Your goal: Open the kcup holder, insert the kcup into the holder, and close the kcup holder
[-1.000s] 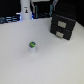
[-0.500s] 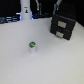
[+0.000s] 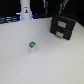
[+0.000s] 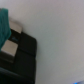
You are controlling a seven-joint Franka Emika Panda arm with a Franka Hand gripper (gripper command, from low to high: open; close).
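Note:
The kcup (image 3: 32, 47), a small white pod with a green top, stands upright on the white table in the exterior view. The kcup holder (image 3: 64, 26), a black box with two stacked drawer fronts and lighter handles, sits at the back on the exterior view's right, with both drawers shut. A dark shape above and behind it may be my arm (image 3: 62, 8); my gripper's fingers cannot be made out there. The wrist view shows a black boxy body with a lighter patch, likely the holder (image 4: 19, 59), close by. The kcup is out of the wrist view.
A tall white post with a black mark (image 3: 25, 11) stands at the back on the exterior view's left. Dark equipment lines the back edge. A teal object (image 4: 4, 24) shows at the wrist view's edge beside the black body. White table (image 3: 55, 62) surrounds the kcup.

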